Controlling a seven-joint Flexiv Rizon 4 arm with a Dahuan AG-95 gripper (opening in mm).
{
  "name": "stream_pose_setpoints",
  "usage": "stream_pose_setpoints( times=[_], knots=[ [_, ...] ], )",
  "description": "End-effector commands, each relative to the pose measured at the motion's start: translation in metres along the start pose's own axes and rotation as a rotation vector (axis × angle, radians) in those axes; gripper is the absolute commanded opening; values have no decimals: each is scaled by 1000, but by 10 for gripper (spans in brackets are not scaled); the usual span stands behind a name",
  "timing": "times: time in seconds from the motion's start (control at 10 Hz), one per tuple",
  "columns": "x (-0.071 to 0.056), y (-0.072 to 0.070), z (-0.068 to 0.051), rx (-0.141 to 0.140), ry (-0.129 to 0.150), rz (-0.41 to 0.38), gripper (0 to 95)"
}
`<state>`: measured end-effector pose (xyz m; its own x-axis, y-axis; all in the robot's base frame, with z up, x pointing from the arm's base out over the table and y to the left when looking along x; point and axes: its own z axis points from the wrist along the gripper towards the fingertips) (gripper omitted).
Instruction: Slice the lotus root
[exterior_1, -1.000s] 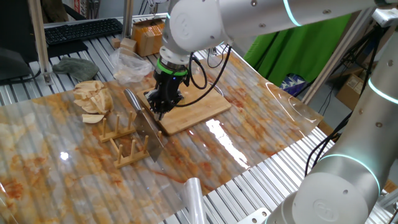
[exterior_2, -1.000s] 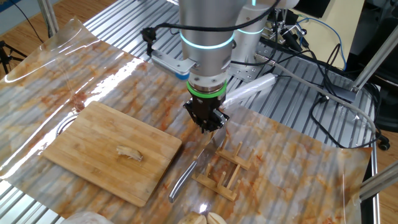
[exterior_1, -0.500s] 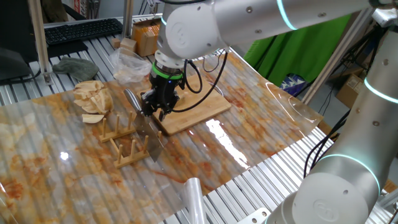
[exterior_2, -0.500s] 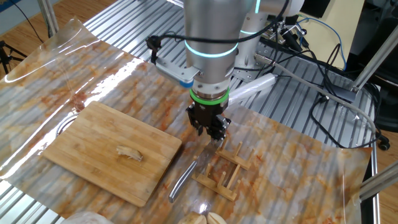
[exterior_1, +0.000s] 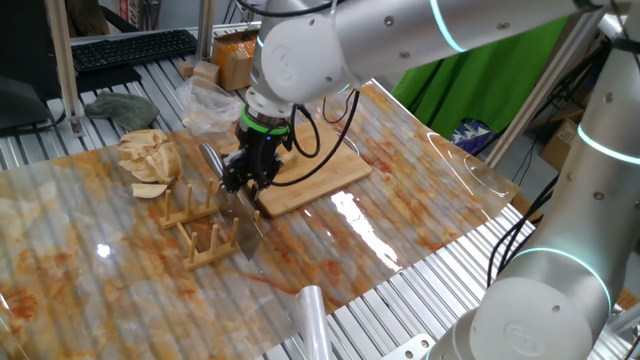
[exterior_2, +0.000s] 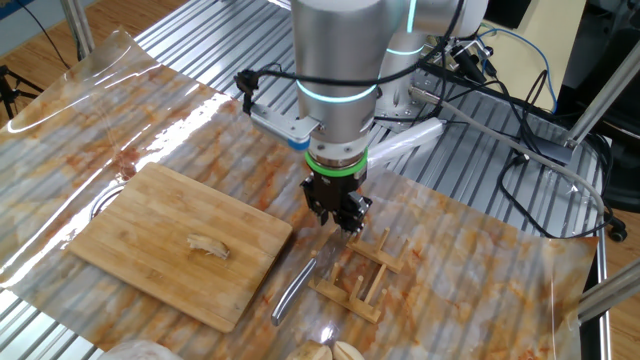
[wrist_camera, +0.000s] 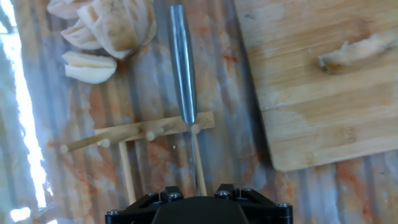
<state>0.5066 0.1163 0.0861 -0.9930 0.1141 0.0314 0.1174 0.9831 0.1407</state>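
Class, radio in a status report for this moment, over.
Hand open above cleaver. Lotus root on cutting board, untouched. Wooden rack pegs flank the blade.

You had a ribbed metal table (exterior_1: 420, 285) under a marbled orange sheet (exterior_1: 90, 270). Behind it were a green cloth (exterior_1: 480, 80), a keyboard (exterior_1: 130, 48) and cardboard boxes (exterior_1: 238, 58).

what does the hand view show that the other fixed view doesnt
Only the hand view: the cleaver seen from straight above, its edge-on blade standing in the wooden rack.

Only the other fixed view: the arm itself with its hand hanging over the rack, the cables and metal frame behind it, and the full cutting board.

Both: the lotus root lying on the board, the rack, the cleaver and the marbled table cover.
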Motion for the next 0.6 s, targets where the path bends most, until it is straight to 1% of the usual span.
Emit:
stream_pose_setpoints(
  times=[0.1,0.2,0.4,0.5,0.6],
  knots=[
    [-2,0,7,-5,-4,1,380],
    [-3,1,11,-13,-5,4,380],
    [-5,2,20,-15,-16,5,380],
    [-6,3,22,-16,-21,7,380],
    [-7,3,27,-18,-32,11,380]
  ],
)
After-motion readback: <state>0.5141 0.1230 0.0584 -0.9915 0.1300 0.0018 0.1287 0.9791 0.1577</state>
